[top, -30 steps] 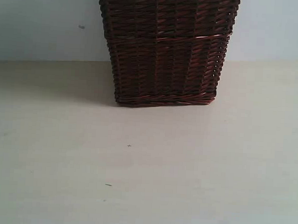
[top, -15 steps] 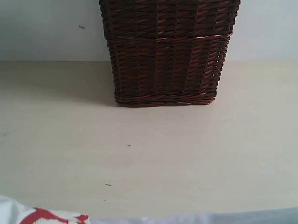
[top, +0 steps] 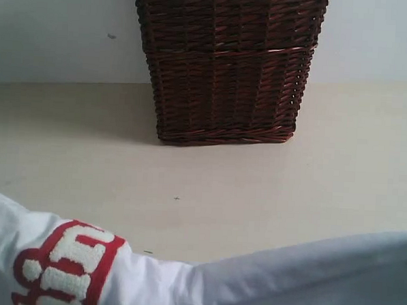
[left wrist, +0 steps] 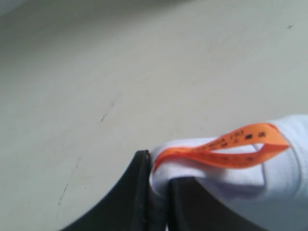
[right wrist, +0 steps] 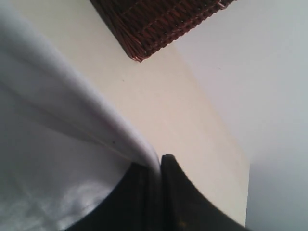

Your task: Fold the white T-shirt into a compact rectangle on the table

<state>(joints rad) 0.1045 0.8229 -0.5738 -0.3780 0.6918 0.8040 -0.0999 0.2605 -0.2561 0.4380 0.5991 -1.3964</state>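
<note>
The white cloth T-shirt (top: 285, 280) looks soft, its red-edged letters (top: 68, 258) fuzzy — the cream tabletop (top: 290, 184) smooth, matt — the dark brown wicker basket (top: 225, 65) rough-woven.

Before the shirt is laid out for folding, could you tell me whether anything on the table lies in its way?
Nothing visible does. The table ahead of the white T-shirt is bare; the wicker basket stands farther back, apart from it.
</note>
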